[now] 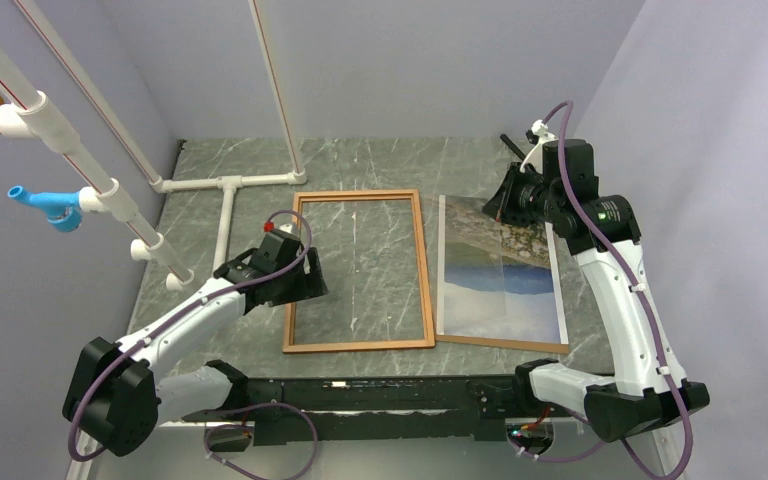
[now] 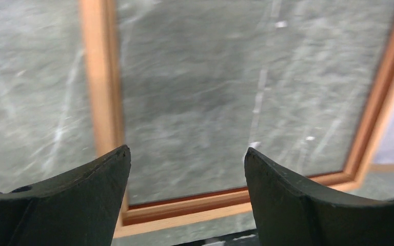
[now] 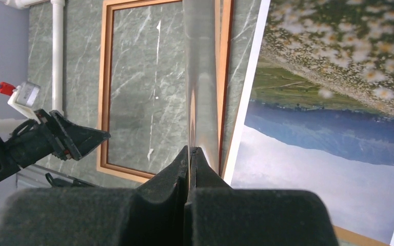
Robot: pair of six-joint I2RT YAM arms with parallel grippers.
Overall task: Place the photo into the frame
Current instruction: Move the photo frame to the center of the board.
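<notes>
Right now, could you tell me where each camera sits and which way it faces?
Top external: above and behind the arms, looking down on the table; both arms show.
Left wrist: on the left arm, facing down at the frame; open left gripper shows.
Right wrist: on the right arm, facing frame and photo; right gripper pinches a clear sheet.
Shared: all see the frame.

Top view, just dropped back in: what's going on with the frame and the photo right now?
The right gripper is shut on the edge of a thin clear sheet, holding it raised over the far part of the photo. The photo lies face up on a brown backing panel, right of the frame and not yet in it. The frame lies flat and empty. The left gripper hovers open above the frame's left rail, holding nothing.
</notes>
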